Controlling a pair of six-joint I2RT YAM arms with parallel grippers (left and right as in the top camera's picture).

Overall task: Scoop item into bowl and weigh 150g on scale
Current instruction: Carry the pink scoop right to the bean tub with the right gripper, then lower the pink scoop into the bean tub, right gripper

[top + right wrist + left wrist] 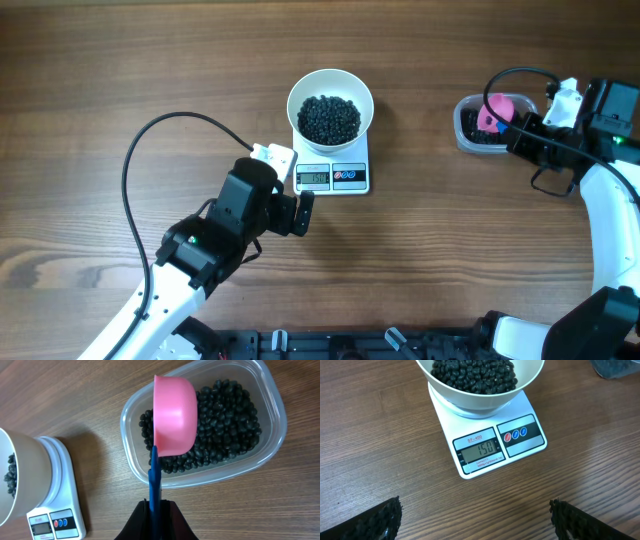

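Right gripper (154,510) clamps the blue handle of one pink scoop (175,415), held over one clear tub (270,405) of black beans (225,415) at the right. Left gripper (477,519) gapes empty, just near of one scale (350,178) carrying one white bowl (300,100) of black beans.

Wood-grain table (120,60); glossy white bowl (470,402); clear plastic tub (131,425); smooth pink scoop (175,415).

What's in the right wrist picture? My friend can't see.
A pink plastic scoop, held in the right arm's shut jaws, hovers over a clear plastic tub of black beans. A round white bowl sits on a white scale, left.
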